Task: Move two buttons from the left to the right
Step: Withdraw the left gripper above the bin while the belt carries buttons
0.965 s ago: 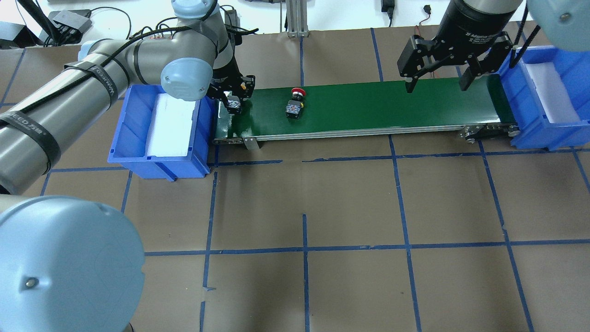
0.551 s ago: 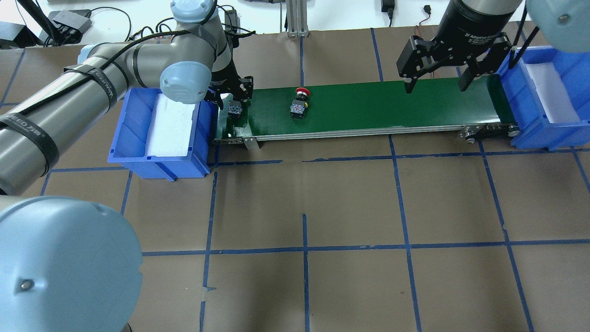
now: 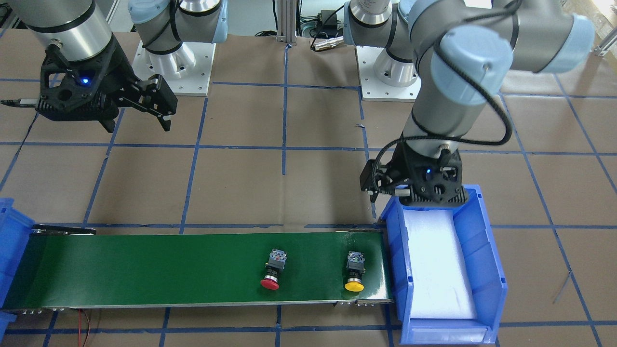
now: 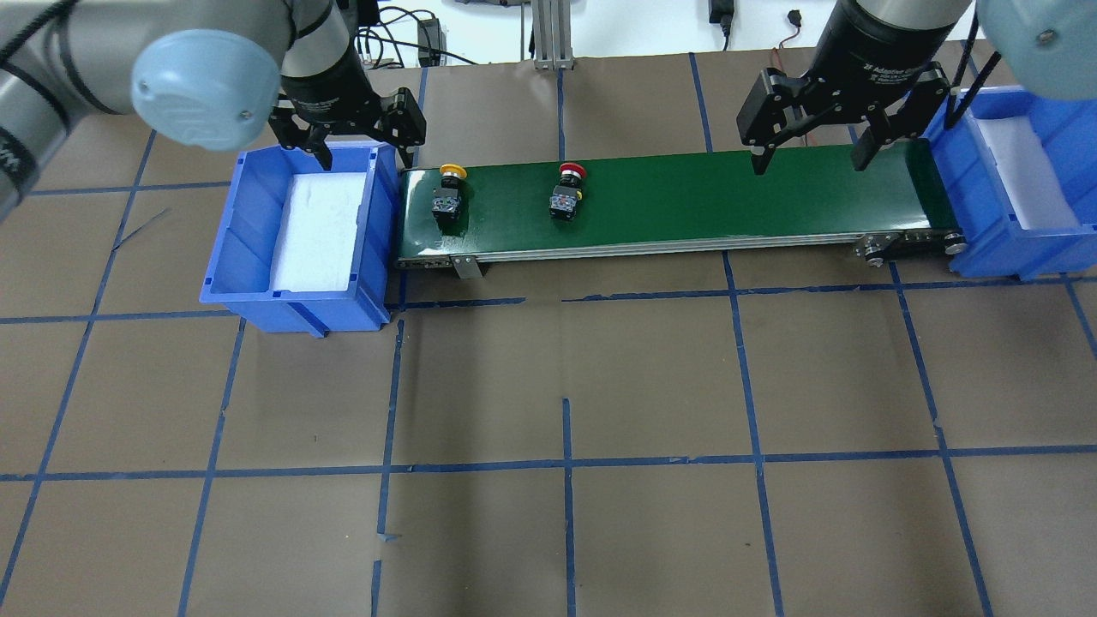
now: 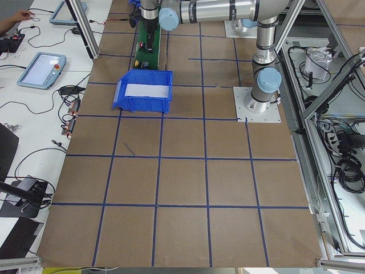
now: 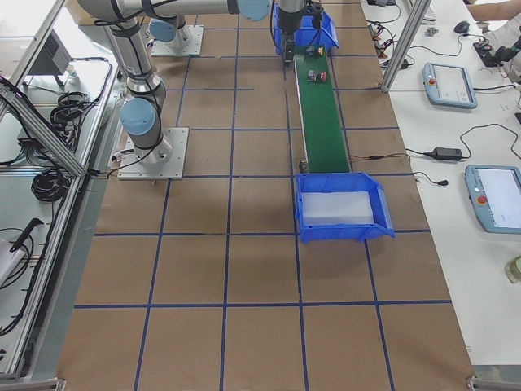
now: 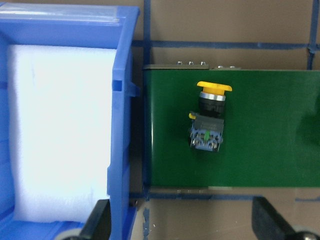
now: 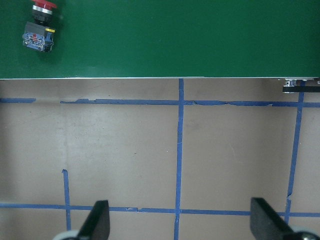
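Both buttons lie on their sides on the green conveyor belt [image 4: 728,193]. The yellow-capped button [image 4: 447,193] [image 3: 355,272] [image 7: 209,120] rests near the belt's left end. The red-capped button [image 4: 566,193] [image 3: 273,271] [image 8: 40,27] lies a little further right. My left gripper [image 4: 360,141] [image 3: 414,195] hangs open and empty over the far rim of the left blue bin [image 4: 257,223], apart from the yellow button. My right gripper [image 4: 810,158] [image 3: 137,126] hovers open and empty above the belt's right part, well away from the red button.
The left bin is lined with white foam and butts against the belt's left end. A second blue bin [image 4: 986,214] with foam stands at the belt's right end. Brown table paper with blue tape lines [image 4: 566,463] spreads in front. Cables and boxes lie behind the table.
My left gripper let go of the yellow button on the belt's left end, then lifted and pulled back left over the bin. The red button has drifted slightly right. The right gripper stayed put.
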